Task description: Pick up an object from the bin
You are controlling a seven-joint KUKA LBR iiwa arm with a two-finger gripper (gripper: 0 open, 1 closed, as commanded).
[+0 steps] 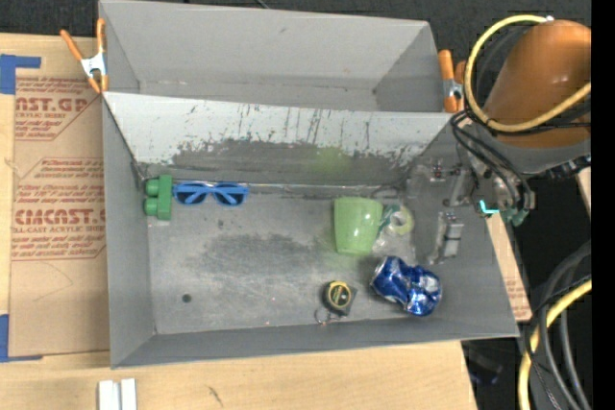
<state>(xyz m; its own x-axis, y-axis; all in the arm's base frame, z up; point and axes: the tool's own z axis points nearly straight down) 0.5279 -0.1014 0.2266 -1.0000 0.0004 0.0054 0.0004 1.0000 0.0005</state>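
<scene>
1. The grey metal bin [192, 302] is taking up the middle of the view, its scuffed floor rising into tall sloping walls.
2. The arm [533, 82], wearing an orange cover and looped yellow cables, is reaching in over the bin's right rim.
3. The gripper [448, 240] is hanging low at the right side of the bin, close to the right wall. Whether it is open or closed cannot be told here.
4. The green mug [356, 226] is sitting right of the floor's centre, its handle pointing toward the gripper, near it but apart.
5. The crumpled blue wrapper [406, 288] is lying at the front right, just below and left of the gripper in the view, and is among the things nearest to it.
6. The blue sunglasses [211, 195] are lying at the left, along the foot of the back wall.
7. The green block [159, 197] is resting just beside the sunglasses' left end.
8. The small pale thing [400, 224] is lying between the mug's handle and the gripper; what it is cannot be made out.
9. The small yellow-and-black round thing [336, 295] is lying near the front wall, left of the wrapper.
</scene>
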